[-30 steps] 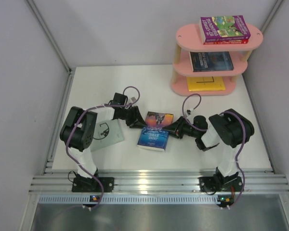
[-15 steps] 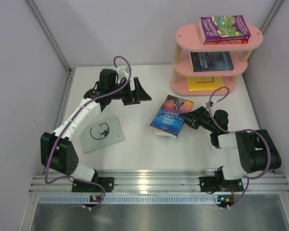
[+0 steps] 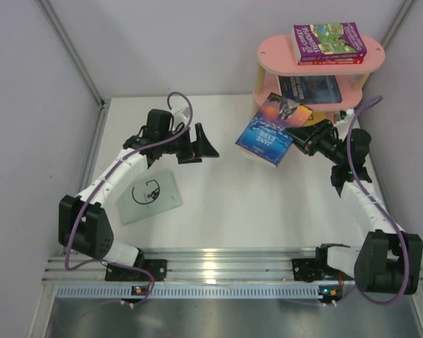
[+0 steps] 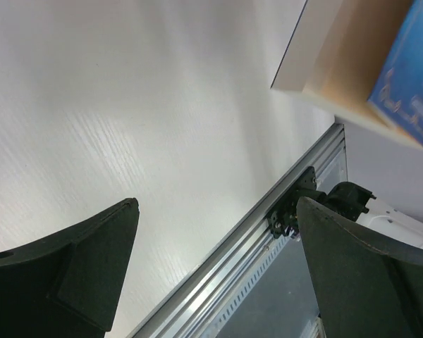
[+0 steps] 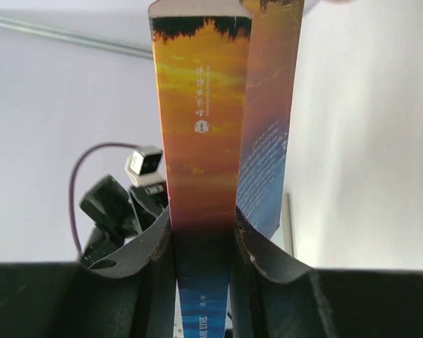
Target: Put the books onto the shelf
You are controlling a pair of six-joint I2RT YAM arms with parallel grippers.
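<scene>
From the top cam: looks like a handoff just wrapped up. Got Jane Eyre (image 3: 273, 130) up off the desk (image 3: 233, 211) and hanging tilted right in front of the pink shelf (image 3: 266, 55), pinched at its right edge by the right gripper (image 3: 304, 135). Was lying mid-desk a second ago with both grippers at it. Also seeing the left gripper (image 3: 208, 143) backed off up above the desk, sprung wide, holding nothing. Means only the slotting-in is left for this one, though can't really tell from here which tier it's headed for. Still leaves the grey-green book (image 3: 149, 195) flat on the desk over on the left side.

Over to the left wrist cam: nothing but two spread fingers above bare desk (image 4: 127, 105), with Jane Eyre (image 4: 409, 77) well apart, up in the corner.

Right wrist cam: clamped firmly on the spine end of Jane Eyre (image 5: 201, 141), right gripper (image 5: 203, 246) pressing on both covers, book sticking straight out ahead.
</scene>
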